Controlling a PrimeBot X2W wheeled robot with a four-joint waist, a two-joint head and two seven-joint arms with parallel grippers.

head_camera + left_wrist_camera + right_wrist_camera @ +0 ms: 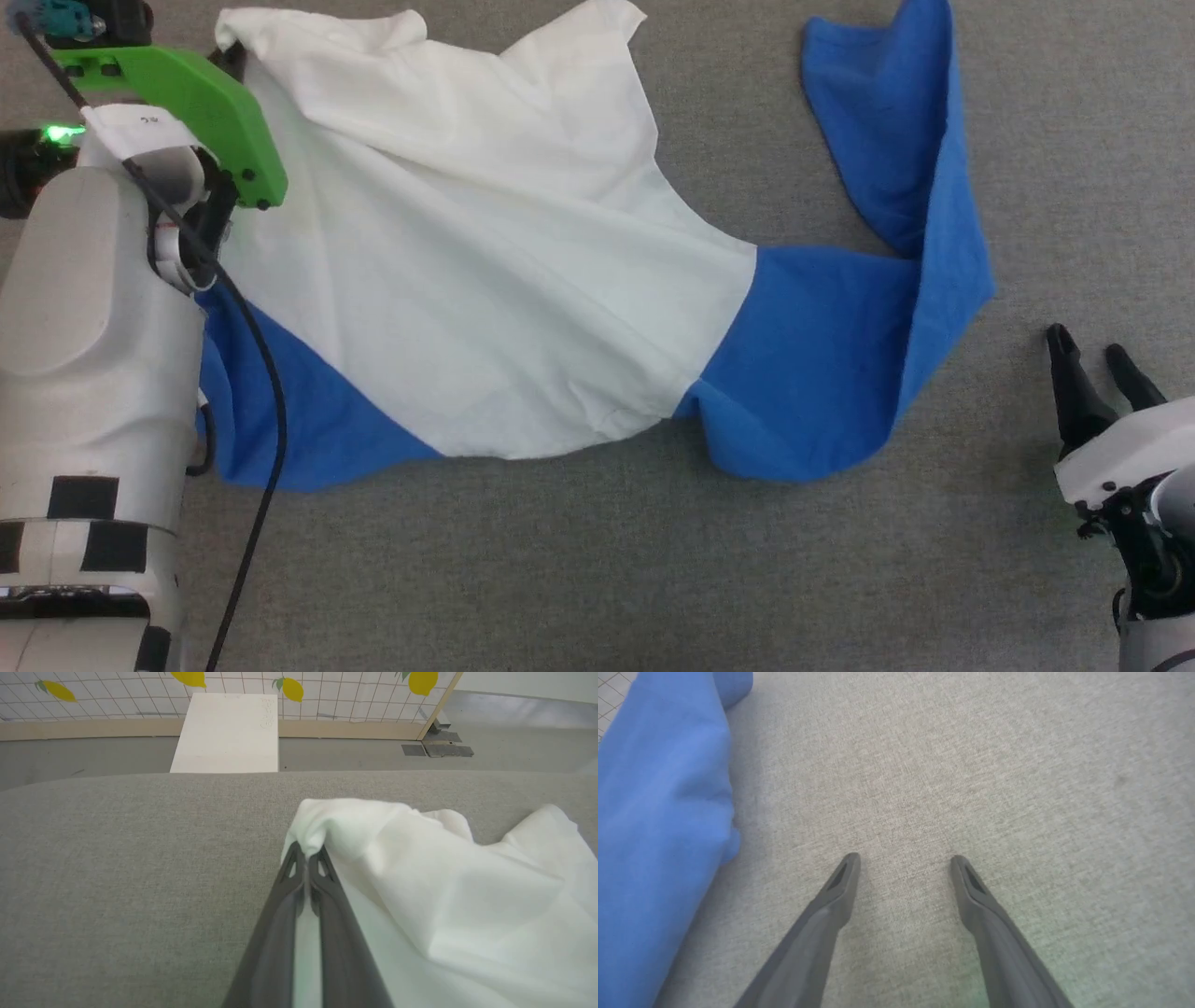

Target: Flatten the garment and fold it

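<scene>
- Grey woven cloth covers the surface [597, 579] I work over, and the shirt [485, 280] lies on it rumpled, not flat.
- In my head view the shirt's white body spreads from 10 o'clock down through the centre. Blue cloth shows along its lower edge at 8 o'clock and again at 4 o'clock.
- One blue sleeve [896, 121] doubles back and runs up toward 1 o'clock.
- My left gripper [306, 851] has its fingers pressed together on a bunched white corner of the shirt.
- In the left wrist view the cloth puffs up just past the tips at 12 o'clock and drapes away toward 3 and 4 o'clock.
- In the head view that pinched corner sits at 10 o'clock, at the shirt's far left end, beside the green bracket [187, 103] on my left wrist. The fingers themselves are hidden behind the bracket there.
- My pale left forearm [93, 373] overlaps the blue edge at 8 o'clock, and a black cable [277, 401] runs along it.
- My right gripper [903, 858] is spread wide with nothing between its fingers, over bare grey cloth.
- In the head view it sits at 4 o'clock, apart from the shirt.
- In the right wrist view blue cloth lies at 9 o'clock of those fingers, not touching them.
- Past the surface's far edge, at 12 o'clock in the left wrist view, a white box [229, 732] stands before a gridded wall [117, 700] printed with yellow lemons.
</scene>
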